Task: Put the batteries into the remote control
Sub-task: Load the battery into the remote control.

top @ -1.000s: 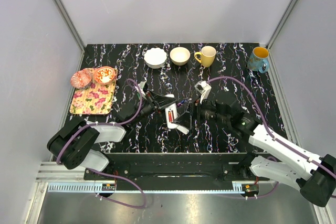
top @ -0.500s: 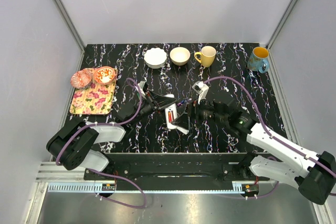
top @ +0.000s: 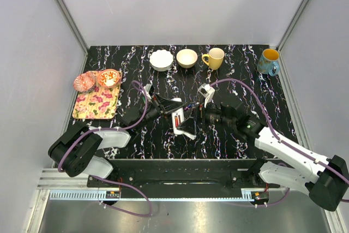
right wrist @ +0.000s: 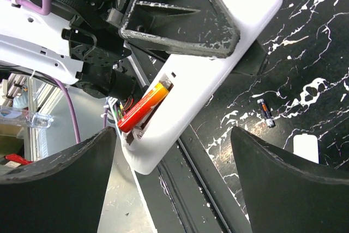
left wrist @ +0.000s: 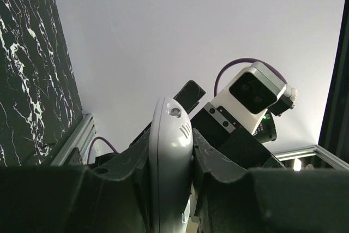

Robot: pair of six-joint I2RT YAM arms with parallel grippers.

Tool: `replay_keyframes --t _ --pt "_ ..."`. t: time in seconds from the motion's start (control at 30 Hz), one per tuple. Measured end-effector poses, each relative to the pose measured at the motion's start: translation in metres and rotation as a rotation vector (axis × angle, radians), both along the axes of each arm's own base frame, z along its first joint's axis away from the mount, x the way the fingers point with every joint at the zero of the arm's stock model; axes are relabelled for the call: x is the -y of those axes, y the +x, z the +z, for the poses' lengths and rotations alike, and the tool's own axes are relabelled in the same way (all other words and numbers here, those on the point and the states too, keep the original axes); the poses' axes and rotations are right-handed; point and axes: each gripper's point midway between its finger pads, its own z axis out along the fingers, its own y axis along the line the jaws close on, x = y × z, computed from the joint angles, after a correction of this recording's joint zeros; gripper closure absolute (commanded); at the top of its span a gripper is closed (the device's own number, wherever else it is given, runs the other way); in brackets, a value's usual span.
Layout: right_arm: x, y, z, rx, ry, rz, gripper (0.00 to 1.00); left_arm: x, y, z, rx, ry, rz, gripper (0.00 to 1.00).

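While clamping remote (top: 178, 119) above mid desk (top: 245, 75) in left gripper (top: 173, 112), holds right gripper (right wrist: 173, 135) wide apart just beside it, gripping nothing. Shows one red-orange battery (right wrist: 143, 106) seated in remote's slot; dark battery (right wrist: 264, 111), white cover (right wrist: 305, 148) lying on desk.

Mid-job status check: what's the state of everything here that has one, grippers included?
left gripper: shut on the remote control.
remote control: battery bay open, cover off.
orange-red battery: in the bay, apparently not fully seated.
dark battery: loose, lying on the table.
white cover: detached, lying on the table.
right gripper: open, empty.
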Motion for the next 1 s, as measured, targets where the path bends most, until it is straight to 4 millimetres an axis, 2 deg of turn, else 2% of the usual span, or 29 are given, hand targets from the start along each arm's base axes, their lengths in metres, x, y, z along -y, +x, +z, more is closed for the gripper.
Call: replay_keyframes --t 0.23,0.67,1.0 --pt "-0.0020 -0.0021 0.0033 0.018 0.012 0.024 0.09 0.0001 0.0003 0.0010 -0.001 -0.003 0.000 1.00" --pt "-0.0047 0.0016 -0.0026 0.028 -0.003 0.030 0.11 0.0000 0.0008 0.0014 -0.008 -0.007 0.002 1.00" --pt "-0.0078 0.0044 0.0002 0.039 0.010 0.030 0.18 -0.0002 0.0015 0.0013 -0.010 -0.008 0.005 1.00"
